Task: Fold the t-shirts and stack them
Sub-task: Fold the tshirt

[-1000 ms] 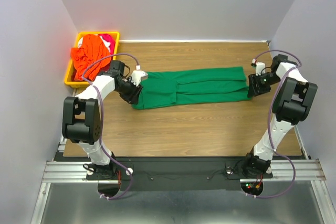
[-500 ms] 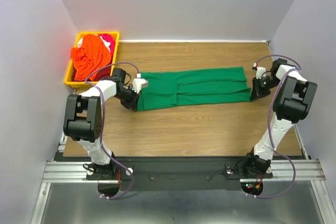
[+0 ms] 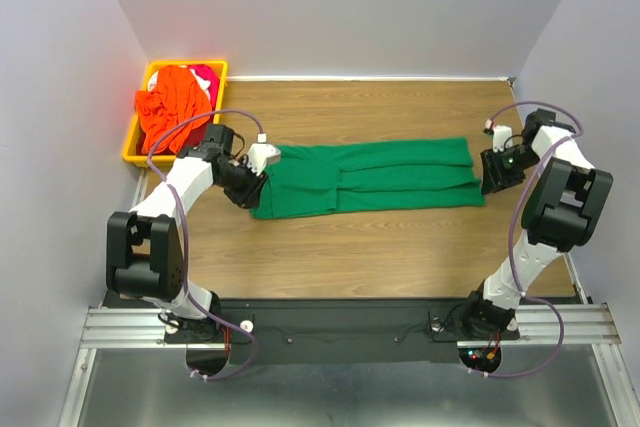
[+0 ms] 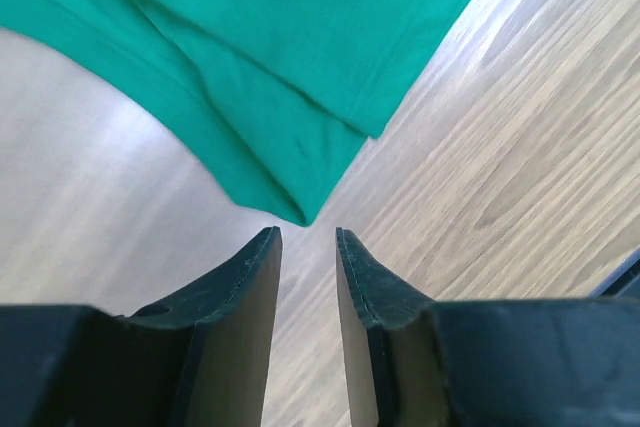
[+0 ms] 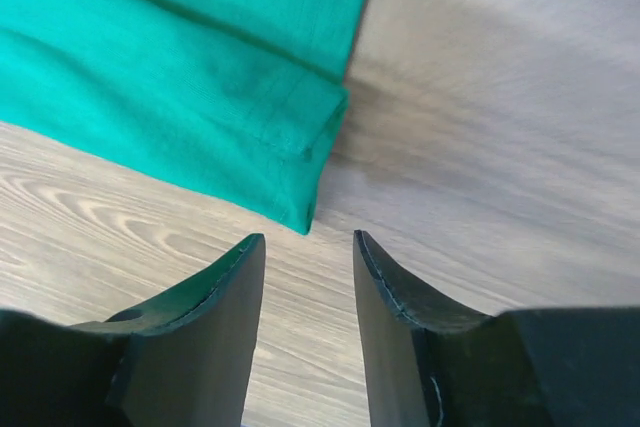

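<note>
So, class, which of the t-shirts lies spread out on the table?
The green t-shirt, stretched in a long strip across the wooden table. The orange t-shirt and the pink one are crumpled together in the yellow bin.

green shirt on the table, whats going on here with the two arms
Two robot arms are working on a green shirt that lies folded into a long strip across the wooden table. The left claw sits at the strip's left end and the right claw at its right end; both are open with nothing held, each with a shirt corner just ahead of its tips. An orange shirt and a pink one lie crumpled in the yellow bin.
</note>
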{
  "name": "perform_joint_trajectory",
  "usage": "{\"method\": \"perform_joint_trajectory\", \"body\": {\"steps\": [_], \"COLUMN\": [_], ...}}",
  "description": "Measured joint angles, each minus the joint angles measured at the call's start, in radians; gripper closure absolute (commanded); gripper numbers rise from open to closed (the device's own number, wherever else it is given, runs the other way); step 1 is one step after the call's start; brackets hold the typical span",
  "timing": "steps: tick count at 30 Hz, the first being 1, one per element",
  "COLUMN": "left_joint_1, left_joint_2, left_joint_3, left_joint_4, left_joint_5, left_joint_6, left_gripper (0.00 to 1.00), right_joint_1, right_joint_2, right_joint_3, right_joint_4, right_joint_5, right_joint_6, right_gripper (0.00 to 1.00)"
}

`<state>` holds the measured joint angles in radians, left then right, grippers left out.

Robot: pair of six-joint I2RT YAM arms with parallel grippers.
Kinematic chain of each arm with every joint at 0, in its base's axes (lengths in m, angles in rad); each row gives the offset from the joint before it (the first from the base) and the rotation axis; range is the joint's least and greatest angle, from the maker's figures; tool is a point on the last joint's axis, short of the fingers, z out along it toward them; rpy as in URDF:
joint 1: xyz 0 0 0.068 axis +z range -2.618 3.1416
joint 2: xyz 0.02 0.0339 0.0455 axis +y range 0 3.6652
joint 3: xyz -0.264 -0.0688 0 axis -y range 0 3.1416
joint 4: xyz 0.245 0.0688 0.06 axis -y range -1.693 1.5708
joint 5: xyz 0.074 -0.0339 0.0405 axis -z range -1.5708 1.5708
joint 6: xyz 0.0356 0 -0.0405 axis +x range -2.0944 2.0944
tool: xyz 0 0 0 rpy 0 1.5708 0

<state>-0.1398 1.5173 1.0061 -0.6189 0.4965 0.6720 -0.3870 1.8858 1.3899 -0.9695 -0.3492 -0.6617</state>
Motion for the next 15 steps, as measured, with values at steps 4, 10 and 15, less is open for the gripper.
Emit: {"method": "perform_joint_trajectory", "body": {"steps": [4,10,15], "left_joint_1": [-0.040,-0.117,-0.216], "left_joint_2": [-0.028,-0.013,0.051], "left_joint_3": [0.077,0.097,0.114], "left_joint_4": [-0.021,-0.019,0.006], "left_joint_5": [0.004,0.011,-0.001], "left_joint_6": [0.000,-0.016,-0.055], "left_gripper": [0.59,0.55,0.55], "right_joint_1": [0.000,0.016,0.051], "right_joint_2": [-0.022,-0.015,0.016], "right_joint_3": [0.069,0.125,0.135], "right_joint_4": [-0.002,0.001,0.005], "right_joint_5": [-0.035,-0.070,-0.069], "right_joint_6": [0.004,0.004,0.002], "right_gripper": [0.59,0.59,0.59]}}
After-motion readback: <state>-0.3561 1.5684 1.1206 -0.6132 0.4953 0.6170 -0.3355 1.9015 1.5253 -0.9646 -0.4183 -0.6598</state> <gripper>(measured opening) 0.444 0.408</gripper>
